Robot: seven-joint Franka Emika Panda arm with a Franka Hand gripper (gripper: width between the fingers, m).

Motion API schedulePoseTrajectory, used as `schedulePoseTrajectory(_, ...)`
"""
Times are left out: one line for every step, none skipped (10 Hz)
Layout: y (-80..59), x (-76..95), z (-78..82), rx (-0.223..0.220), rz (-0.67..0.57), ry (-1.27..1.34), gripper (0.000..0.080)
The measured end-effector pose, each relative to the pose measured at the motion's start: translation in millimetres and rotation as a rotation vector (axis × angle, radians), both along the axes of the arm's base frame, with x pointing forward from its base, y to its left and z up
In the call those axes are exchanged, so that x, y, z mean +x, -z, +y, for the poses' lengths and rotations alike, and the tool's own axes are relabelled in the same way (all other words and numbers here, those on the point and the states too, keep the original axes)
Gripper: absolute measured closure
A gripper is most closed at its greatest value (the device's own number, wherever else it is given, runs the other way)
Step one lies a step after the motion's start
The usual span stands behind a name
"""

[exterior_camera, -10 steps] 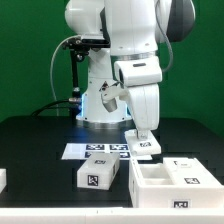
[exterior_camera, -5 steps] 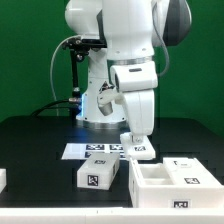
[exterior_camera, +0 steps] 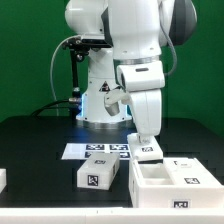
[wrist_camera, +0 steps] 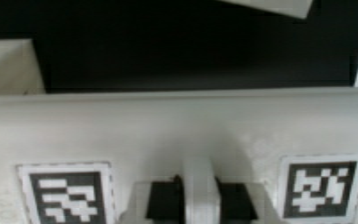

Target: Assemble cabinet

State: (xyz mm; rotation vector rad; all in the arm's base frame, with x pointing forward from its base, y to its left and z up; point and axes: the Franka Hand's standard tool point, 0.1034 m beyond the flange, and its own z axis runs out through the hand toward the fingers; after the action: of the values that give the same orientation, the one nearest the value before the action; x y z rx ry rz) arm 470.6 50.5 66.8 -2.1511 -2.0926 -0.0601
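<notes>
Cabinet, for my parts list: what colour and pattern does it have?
The cabinet is white with black-and-white square tags; exterior view shows it best.

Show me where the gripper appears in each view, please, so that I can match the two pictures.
Exterior view: the gripper points down, toward the exterior view's right, holding a small white tagged block behind the cabinet.
Wrist view: the gripper shows blurred between the two tags of a white part.
Shared landmark: that white part in the gripper, probably the same block.
</notes>
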Motion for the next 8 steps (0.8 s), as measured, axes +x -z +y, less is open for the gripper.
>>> schedulePoseTrajectory(0.1,0.1,-1.0,0.000,0.001,0.002,0.0735)
schedulePoseTrajectory(0.4,0.2,-2.0,0.000,0.003,0.004,0.0735)
schedulePoseTrajectory(1.0,0.3,-3.1,0.001,0.007,0.005,0.0735)
schedulePoseTrajectory(1.8,0.2,-5.0,0.001,0.010,0.009,0.0735)
schedulePoseTrajectory(2.1,0.3,-5.9,0.002,0.013,0.011,0.0735)
schedulePoseTrajectory(1.7,0.8,-5.6,0.002,0.016,0.009,0.0735)
schedulePoseTrajectory(2.2,1.1,-5.1,0.004,0.025,0.008,0.0735)
schedulePoseTrajectory(2.8,8.0,-4.1,0.008,0.025,0.007,0.0735)
